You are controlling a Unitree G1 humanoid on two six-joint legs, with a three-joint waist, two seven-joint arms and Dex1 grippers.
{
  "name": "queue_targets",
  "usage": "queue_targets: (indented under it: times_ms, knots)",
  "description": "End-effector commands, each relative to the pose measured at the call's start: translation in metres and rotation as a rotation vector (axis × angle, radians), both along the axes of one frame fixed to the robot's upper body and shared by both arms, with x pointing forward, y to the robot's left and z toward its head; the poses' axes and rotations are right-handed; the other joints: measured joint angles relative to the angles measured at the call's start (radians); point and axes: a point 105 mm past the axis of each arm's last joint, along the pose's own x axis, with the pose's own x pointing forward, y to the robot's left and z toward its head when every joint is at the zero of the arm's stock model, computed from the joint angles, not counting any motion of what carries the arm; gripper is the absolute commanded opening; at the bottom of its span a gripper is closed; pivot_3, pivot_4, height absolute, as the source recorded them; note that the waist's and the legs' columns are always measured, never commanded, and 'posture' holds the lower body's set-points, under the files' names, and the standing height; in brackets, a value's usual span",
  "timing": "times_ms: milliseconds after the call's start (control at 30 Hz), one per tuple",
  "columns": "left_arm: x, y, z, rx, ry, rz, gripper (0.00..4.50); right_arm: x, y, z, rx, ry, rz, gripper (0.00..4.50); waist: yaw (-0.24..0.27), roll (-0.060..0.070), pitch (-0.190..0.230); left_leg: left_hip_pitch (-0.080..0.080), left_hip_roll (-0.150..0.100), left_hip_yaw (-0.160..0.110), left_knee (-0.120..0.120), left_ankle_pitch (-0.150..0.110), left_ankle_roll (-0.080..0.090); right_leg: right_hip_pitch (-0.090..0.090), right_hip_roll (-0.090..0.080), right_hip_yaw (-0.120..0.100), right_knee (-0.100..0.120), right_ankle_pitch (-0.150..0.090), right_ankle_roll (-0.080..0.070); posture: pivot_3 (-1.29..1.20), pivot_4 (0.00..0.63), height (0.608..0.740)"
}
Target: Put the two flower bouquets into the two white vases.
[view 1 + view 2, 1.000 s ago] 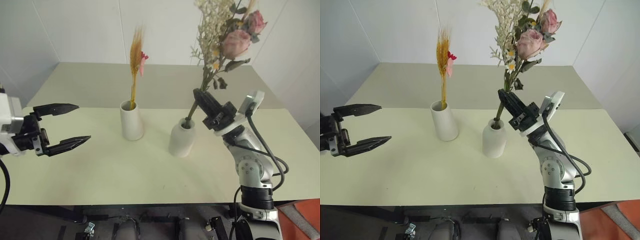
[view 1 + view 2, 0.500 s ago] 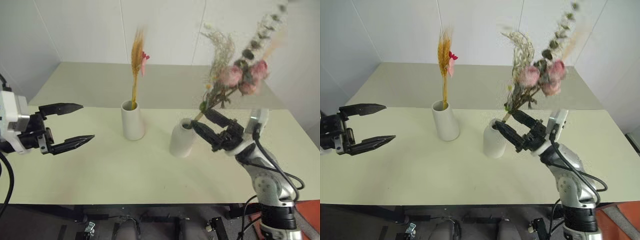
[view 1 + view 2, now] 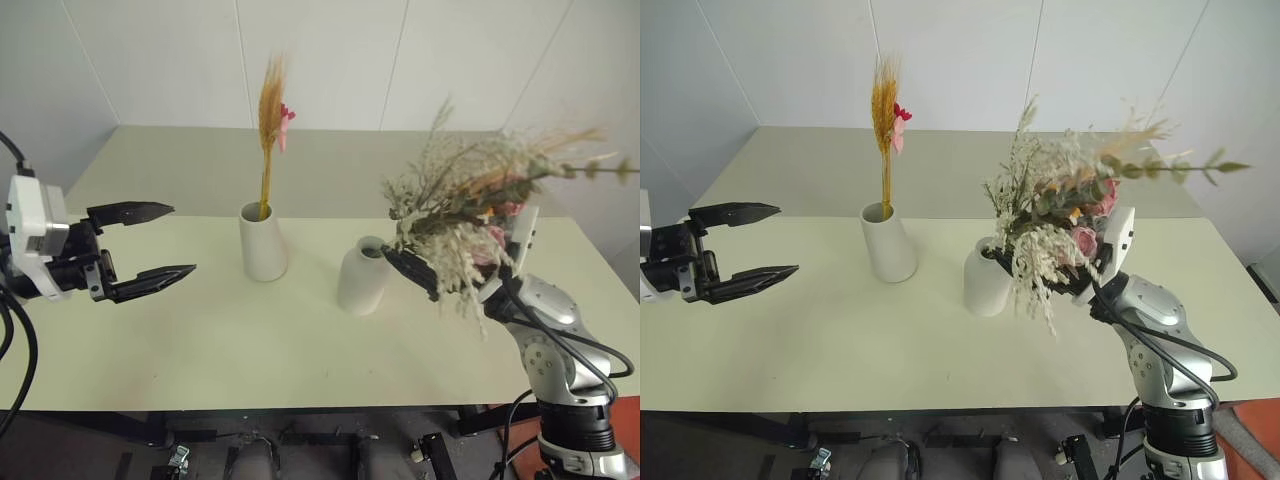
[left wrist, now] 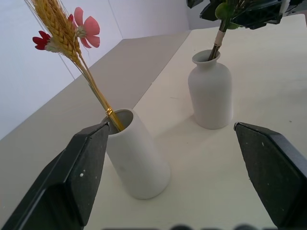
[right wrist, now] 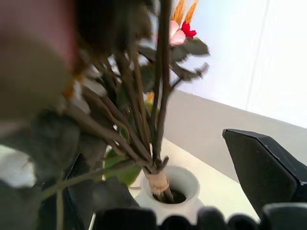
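Golden grass plume [image 3: 270,110] with its little pink-red bloom stands upright in the tapered white vase [image 3: 263,243]. Just beside it, the rounded narrow-necked vase [image 3: 363,277] holds the bushy pink bouquet [image 3: 1065,215] by its dark stem, the whole bunch tipped far over, flopping sideways away from the cone

bushy bouquet [image 3: 470,200] tipped over right claw [image 3: 420,272]

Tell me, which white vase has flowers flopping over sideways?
The rounded vase with the narrow neck. Its bushy pink bouquet leans far over toward the right pincer. The yellow plume in the cone vase stands straight up.
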Motion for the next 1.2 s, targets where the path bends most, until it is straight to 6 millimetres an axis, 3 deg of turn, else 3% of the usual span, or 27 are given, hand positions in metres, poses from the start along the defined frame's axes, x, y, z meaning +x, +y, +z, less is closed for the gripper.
queue_targets:
  times_ms: [33, 233, 367, 533, 700, 867, 1033, 1200]
  knots:
    - [-0.004, -0.002, 0.004, 0.017, -0.047, 0.005, 4.50, 0.006, -0.002, 0.017, -0.005, -0.073, -0.042, 4.44, 0.000, 0.000, 0.000, 0.000, 0.000, 0.000, 0.000, 0.000, 0.000, 0.000, 0.000, 0.000, 0.000, 0.000, 0.000, 0.00, 0.150, 0.740]
    - [-0.007, -0.001, -0.001, 0.020, -0.044, 0.021, 4.50, 0.013, -0.010, 0.012, -0.057, -0.059, -0.078, 4.44, 0.002, 0.000, 0.000, -0.001, 0.000, 0.000, -0.001, 0.000, 0.000, 0.000, 0.000, 0.000, 0.000, 0.001, -0.002, 0.00, 0.150, 0.740]
    - [-0.010, 0.001, -0.002, 0.019, -0.042, 0.037, 4.50, -0.003, -0.021, 0.004, -0.125, -0.019, 0.007, 4.44, 0.007, 0.000, 0.000, -0.001, 0.000, 0.000, -0.001, 0.000, 0.000, 0.000, 0.000, -0.001, -0.001, 0.001, -0.002, 0.00, 0.150, 0.740]
    - [-0.009, 0.004, -0.002, 0.024, -0.041, 0.047, 4.50, -0.005, -0.043, 0.004, -0.163, -0.028, -0.052, 4.44, 0.003, 0.000, 0.000, 0.000, 0.000, 0.000, -0.001, 0.000, 0.000, 0.000, 0.000, 0.000, 0.000, 0.000, -0.001, 0.00, 0.150, 0.740]
    - [-0.007, 0.005, -0.004, 0.040, -0.035, 0.046, 4.50, -0.012, -0.070, 0.010, -0.202, -0.032, -0.091, 4.44, 0.002, 0.000, 0.000, 0.000, 0.000, 0.000, -0.001, 0.000, 0.000, 0.000, 0.000, 0.000, -0.001, 0.000, -0.001, 0.00, 0.150, 0.740]
    - [-0.006, 0.008, 0.000, 0.038, -0.040, 0.042, 4.50, -0.029, -0.111, 0.017, -0.251, -0.026, -0.140, 4.44, 0.010, 0.000, 0.000, 0.000, 0.000, 0.000, -0.001, 0.000, 0.000, 0.001, 0.000, 0.000, -0.001, 0.000, -0.001, 0.00, 0.150, 0.740]
    - [-0.007, 0.013, 0.003, 0.048, -0.048, 0.047, 4.50, -0.048, -0.138, 0.024, -0.301, -0.012, -0.133, 4.44, 0.010, 0.000, 0.000, 0.002, 0.000, 0.000, -0.001, 0.000, 0.000, 0.001, 0.000, 0.000, -0.001, -0.003, 0.003, 0.00, 0.150, 0.740]
    - [-0.009, 0.020, 0.005, 0.052, -0.059, 0.073, 4.50, -0.053, -0.159, 0.037, -0.333, 0.002, -0.179, 4.44, 0.001, 0.000, 0.000, 0.003, 0.000, 0.001, -0.001, 0.000, 0.000, 0.002, 0.000, 0.001, -0.001, -0.004, 0.001, 0.00, 0.150, 0.740]
